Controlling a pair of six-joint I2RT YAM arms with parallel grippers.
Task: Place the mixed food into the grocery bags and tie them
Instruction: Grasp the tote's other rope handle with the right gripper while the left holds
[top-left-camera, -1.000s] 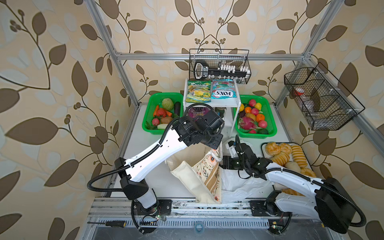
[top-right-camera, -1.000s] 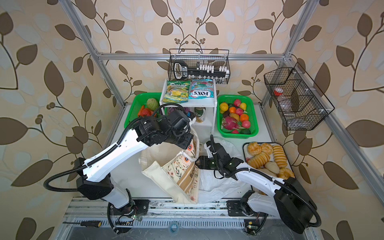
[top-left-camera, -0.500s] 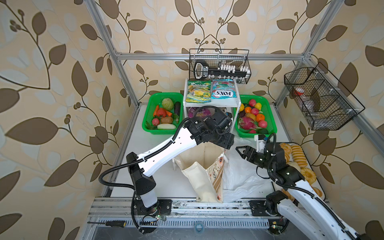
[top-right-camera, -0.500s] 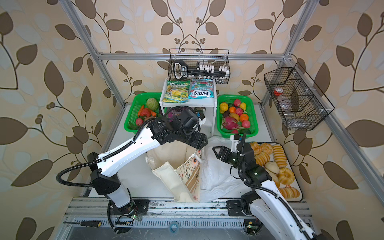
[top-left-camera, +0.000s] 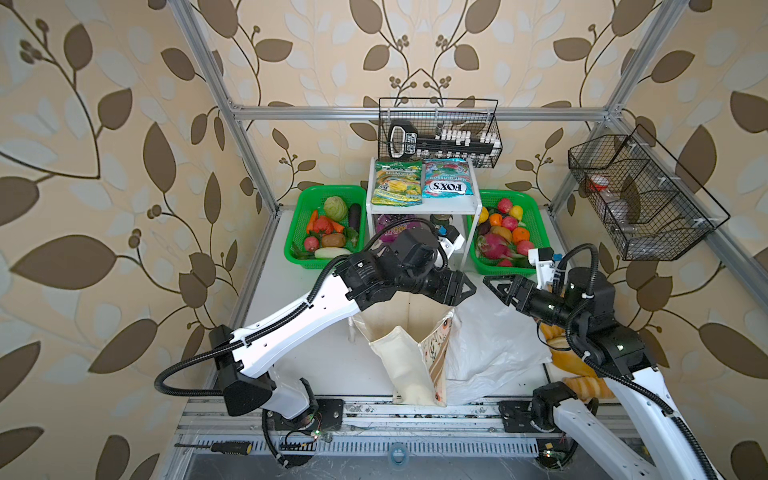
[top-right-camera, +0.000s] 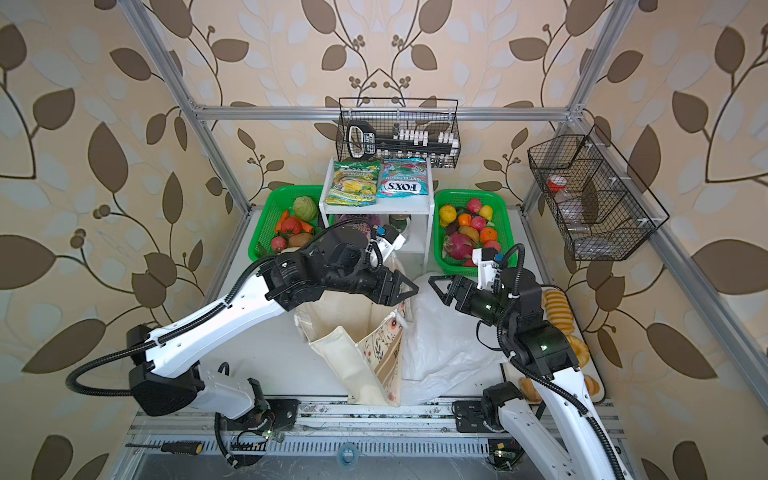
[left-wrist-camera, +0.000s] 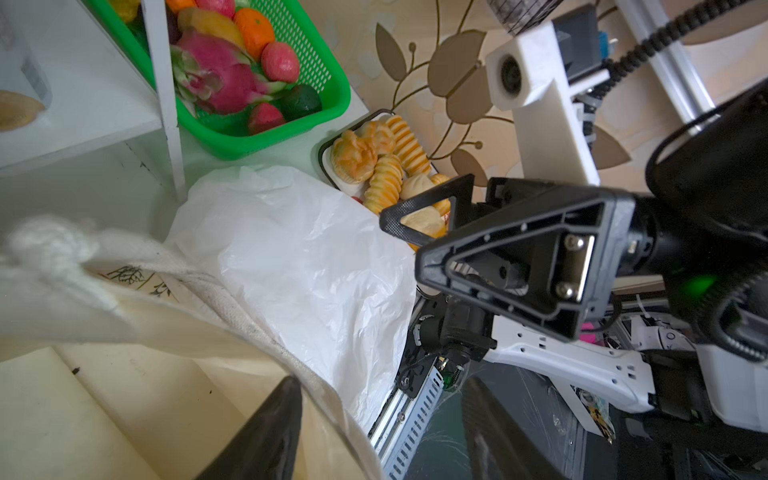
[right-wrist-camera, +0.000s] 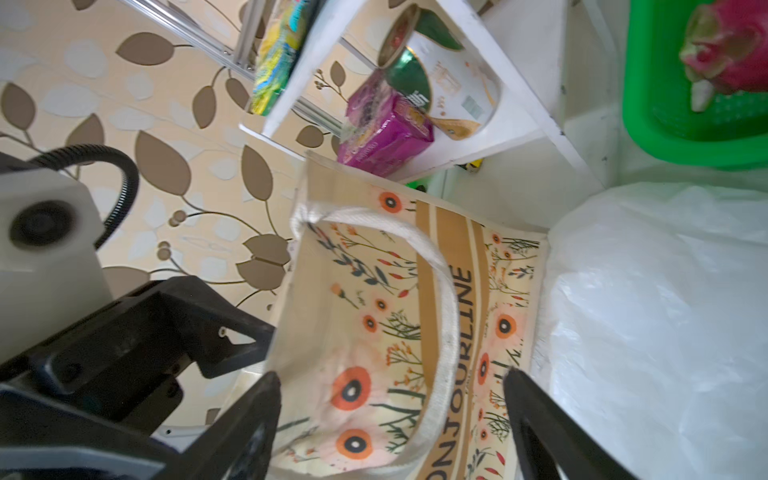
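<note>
Left gripper (top-left-camera: 464, 288): jaws spread over the open mouth of the cream canvas tote (top-left-camera: 411, 365), its rim between the fingers (left-wrist-camera: 266, 432).
Right gripper (top-left-camera: 496, 289): spread wide and empty, facing the tote's printed side.
White crinkly plastic bag (top-left-camera: 494, 345): touching the tote.
Purple snack packet (right-wrist-camera: 384, 133), green-gold can (right-wrist-camera: 440, 83): lower shelf.
Blue-red "FOX'S" packet (top-left-camera: 448, 185): shelf top.
Pink dragon fruit (top-left-camera: 494, 245): in the green mesh basket (top-left-camera: 536, 216).

My left arm stretches across to the middle, left claw (top-left-camera: 464, 289) with jaws parted; my right arm bends in from the side, right claw (top-left-camera: 495, 288) spread wide, empty; the tips face each other, near but apart.
</note>
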